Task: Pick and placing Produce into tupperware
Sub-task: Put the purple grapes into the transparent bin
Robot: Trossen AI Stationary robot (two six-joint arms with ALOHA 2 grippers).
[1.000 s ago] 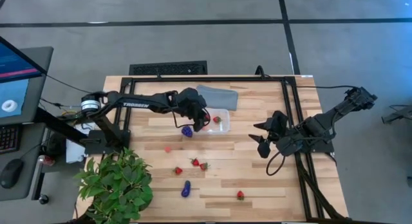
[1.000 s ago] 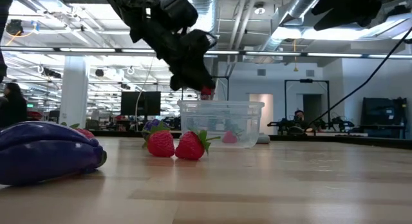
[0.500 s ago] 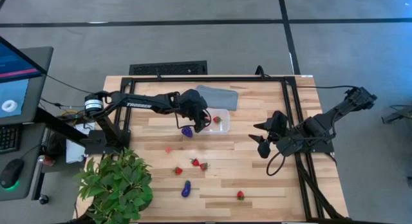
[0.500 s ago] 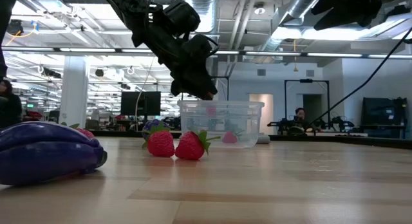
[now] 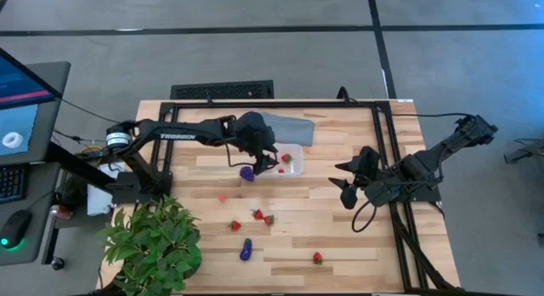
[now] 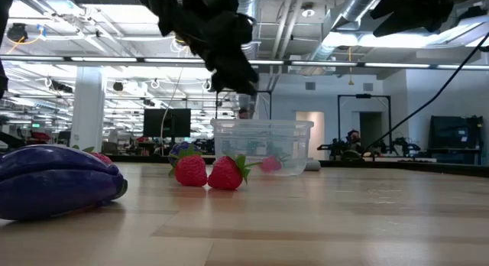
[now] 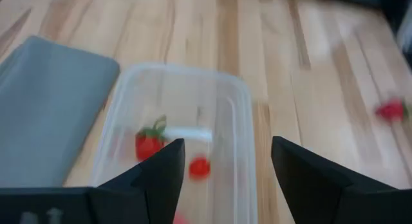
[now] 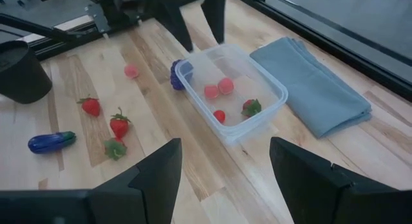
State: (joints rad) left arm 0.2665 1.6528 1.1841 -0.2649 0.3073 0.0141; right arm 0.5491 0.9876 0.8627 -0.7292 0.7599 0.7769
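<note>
I have the left gripper (image 5: 264, 160) hanging over the near-left end of the tupperware (image 5: 293, 148), fingers spread apart with nothing between them; in the left wrist view the box interior shows plainly through the gap. The tupperware sits just beside the grey cloth (image 5: 287, 127) and already holds a strawberry (image 7: 149, 144), a small red bit (image 7: 199, 167) and, in the right wrist view, two pinkish pieces (image 8: 218, 88).

What the next move turns on, as I judge it: the closest loose produce is the purple piece (image 5: 246, 173), lying on the bench (image 5: 340, 236) just outside the tupperware's left end, almost under the left gripper and a touch toward the plant (image 5: 153, 241). It looks round, with no clear long axis. Farther from the tupperware, toward the plant, lie a pink bit (image 5: 221, 196), a strawberry pair (image 5: 263, 217), a lone strawberry (image 5: 235, 225), an eggplant (image 5: 246, 249) with its long axis running away from the box, and one more strawberry (image 5: 317, 258). The left arm is nearer to all of these but the last strawberry. The right gripper (image 5: 348, 183) waits well apart on the tupperware's other side, fingers wide and empty.

From above, the left arm covers part of the box's end, so I can't count its contents there. The low view shows the gripper only as a dark mass.
</note>
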